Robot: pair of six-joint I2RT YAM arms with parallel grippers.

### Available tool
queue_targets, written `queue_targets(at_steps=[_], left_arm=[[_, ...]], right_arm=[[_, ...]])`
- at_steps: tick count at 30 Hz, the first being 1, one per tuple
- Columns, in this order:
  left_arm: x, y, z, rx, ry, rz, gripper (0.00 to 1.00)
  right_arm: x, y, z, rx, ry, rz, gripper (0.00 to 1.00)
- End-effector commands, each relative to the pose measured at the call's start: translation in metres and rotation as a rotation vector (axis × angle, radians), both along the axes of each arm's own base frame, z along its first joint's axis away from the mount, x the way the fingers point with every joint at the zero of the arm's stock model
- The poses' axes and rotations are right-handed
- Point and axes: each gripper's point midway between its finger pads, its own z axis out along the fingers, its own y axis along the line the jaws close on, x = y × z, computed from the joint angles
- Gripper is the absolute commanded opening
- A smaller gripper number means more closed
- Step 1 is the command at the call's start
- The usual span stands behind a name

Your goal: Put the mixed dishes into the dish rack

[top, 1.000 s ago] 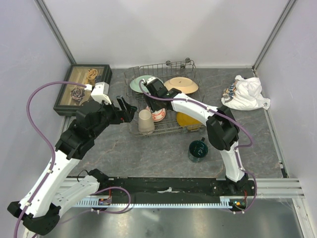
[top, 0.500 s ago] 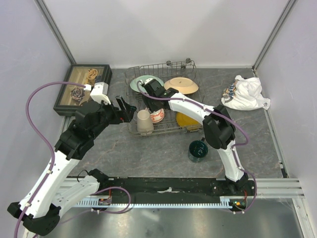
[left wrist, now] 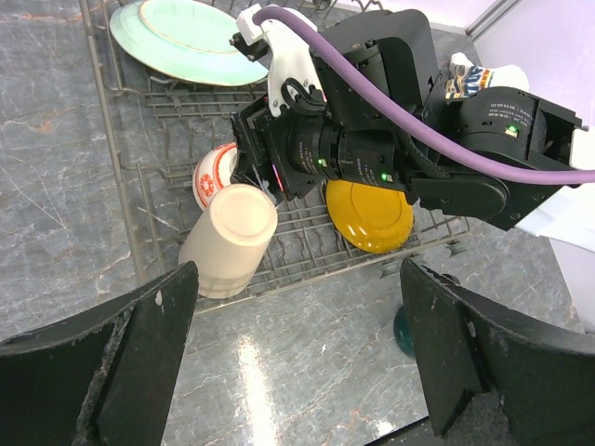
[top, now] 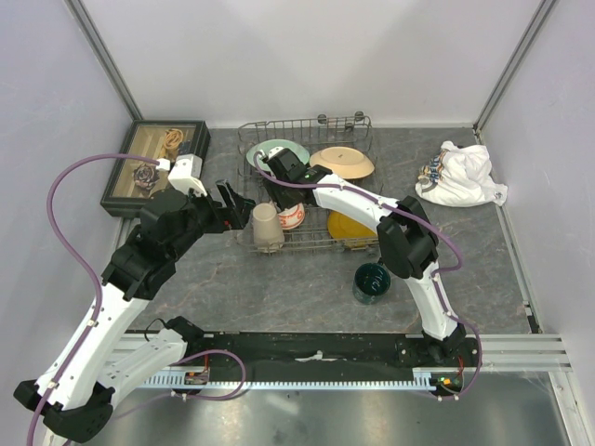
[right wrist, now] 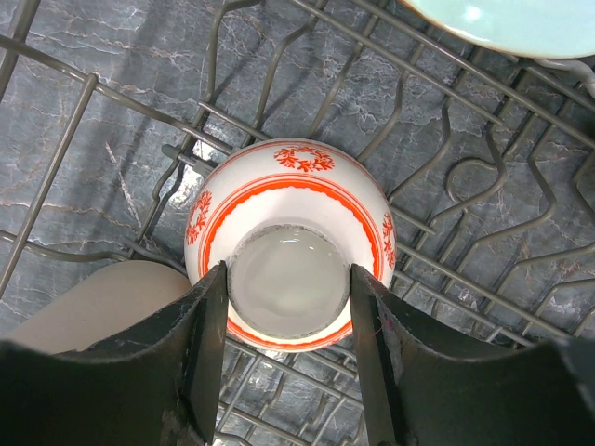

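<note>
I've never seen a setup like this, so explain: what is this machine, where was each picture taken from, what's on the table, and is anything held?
These are two robot arms, left and right, bolted at a table's edge, each with a two-finger gripper. The wide picture is from a fixed camera above and behind them; the other two from cameras on the wrists. On the table a wire dish rack holds a pale green plate, tan plate, yellow plate and a beige cup upside down. A dark green mug stands outside it, with a white cloth bundle and display box farther off. The right gripper is closed on an upside-down white bowl with a red-orange pattern in the rack; the left gripper is open and empty.
</note>
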Motion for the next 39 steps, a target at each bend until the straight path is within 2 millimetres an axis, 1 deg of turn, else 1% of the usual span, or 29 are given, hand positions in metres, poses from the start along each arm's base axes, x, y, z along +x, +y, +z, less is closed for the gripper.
queue_targets(at_steps=[1, 5, 6, 9, 11, 12, 13, 14, 16, 18, 19, 21, 22, 24, 25, 26, 27, 28, 30, 31, 33, 34, 35, 36, 37, 38, 39], left_arm=[[0.000, 0.002, 0.002, 0.017, -0.019, -0.010, 0.96], [-0.001, 0.002, 0.003, 0.014, -0.023, -0.009, 0.96], [-0.001, 0.002, 0.003, 0.013, -0.023, -0.011, 0.96], [-0.002, 0.003, 0.004, 0.012, -0.025, -0.011, 0.96], [-0.002, 0.003, 0.005, 0.010, -0.028, -0.011, 0.96], [-0.002, 0.003, 0.006, 0.009, -0.029, -0.011, 0.96], [-0.002, 0.002, 0.006, 0.008, -0.027, -0.012, 0.96], [-0.002, 0.003, 0.006, 0.007, -0.028, -0.012, 0.96], [-0.003, 0.003, 0.007, 0.007, -0.030, -0.012, 0.96], [-0.003, 0.003, 0.007, 0.006, -0.031, -0.012, 0.96], [-0.004, 0.003, 0.007, 0.005, -0.029, -0.011, 0.96], [-0.004, 0.004, 0.007, 0.005, -0.031, -0.008, 0.96], [-0.004, 0.004, 0.006, 0.007, -0.028, -0.008, 0.96], [-0.005, 0.004, 0.007, 0.005, -0.029, -0.008, 0.96], [-0.004, 0.005, 0.007, 0.005, -0.028, -0.006, 0.96], [-0.004, 0.005, 0.007, 0.004, -0.030, -0.008, 0.96], [-0.004, 0.004, 0.007, 0.005, -0.029, -0.008, 0.96], [-0.004, 0.005, 0.007, 0.005, -0.029, -0.006, 0.96], [-0.005, 0.005, 0.007, 0.004, -0.030, -0.008, 0.96], [-0.005, 0.004, 0.007, 0.003, -0.028, -0.009, 0.96], [-0.006, 0.004, 0.008, 0.002, -0.031, -0.012, 0.96], [-0.006, 0.004, 0.008, 0.003, -0.031, -0.013, 0.96], [-0.006, 0.003, 0.008, 0.005, -0.032, -0.018, 0.96], [-0.006, 0.003, 0.010, 0.002, -0.036, -0.023, 0.96], [-0.006, 0.003, 0.010, 0.007, -0.038, -0.027, 0.96], [-0.007, 0.002, 0.011, 0.010, -0.040, -0.033, 0.96], [-0.007, 0.000, 0.013, 0.008, -0.045, -0.044, 0.96]], right_arm=[[0.012, 0.004, 0.015, 0.023, -0.055, -0.019, 0.38], [0.013, 0.001, 0.020, 0.022, -0.070, -0.033, 0.47], [0.015, 0.000, 0.021, 0.021, -0.076, -0.039, 0.53], [0.017, -0.003, 0.029, 0.023, -0.095, -0.053, 0.61], [0.018, -0.006, 0.034, 0.028, -0.107, -0.065, 0.65], [0.019, -0.007, 0.036, 0.032, -0.111, -0.069, 0.74], [0.020, -0.008, 0.042, 0.041, -0.121, -0.076, 0.75], [0.021, -0.011, 0.041, 0.043, -0.118, -0.086, 0.76], [0.025, -0.014, 0.049, 0.062, -0.133, -0.106, 0.80], [0.029, -0.019, 0.052, 0.080, -0.134, -0.129, 0.83], [0.031, -0.020, 0.057, 0.093, -0.140, -0.137, 0.84], [0.034, -0.025, 0.060, 0.112, -0.142, -0.154, 0.85], [0.035, -0.027, 0.067, 0.126, -0.151, -0.162, 0.86], [0.038, -0.036, 0.071, 0.144, -0.157, -0.189, 0.86], [0.039, -0.039, 0.081, 0.164, -0.171, -0.199, 0.86], [0.041, -0.046, 0.082, 0.175, -0.174, -0.213, 0.86], [0.040, -0.048, 0.086, 0.191, -0.173, -0.217, 0.87], [0.040, -0.052, 0.096, 0.207, -0.187, -0.225, 0.87], [0.039, -0.059, 0.100, 0.212, -0.191, -0.233, 0.87], [0.037, -0.062, 0.112, 0.226, -0.206, -0.239, 0.87], [0.032, -0.069, 0.117, 0.233, -0.209, -0.252, 0.87], [0.029, -0.076, 0.133, 0.258, -0.231, -0.274, 0.87], [0.021, -0.082, 0.128, 0.248, -0.217, -0.285, 0.87], [0.016, -0.088, 0.132, 0.256, -0.219, -0.305, 0.87], [0.006, -0.097, 0.151, 0.290, -0.242, -0.322, 0.88], [-0.006, -0.110, 0.134, 0.267, -0.208, -0.369, 0.88], [-0.015, -0.119, 0.133, 0.269, -0.201, -0.393, 0.88]])
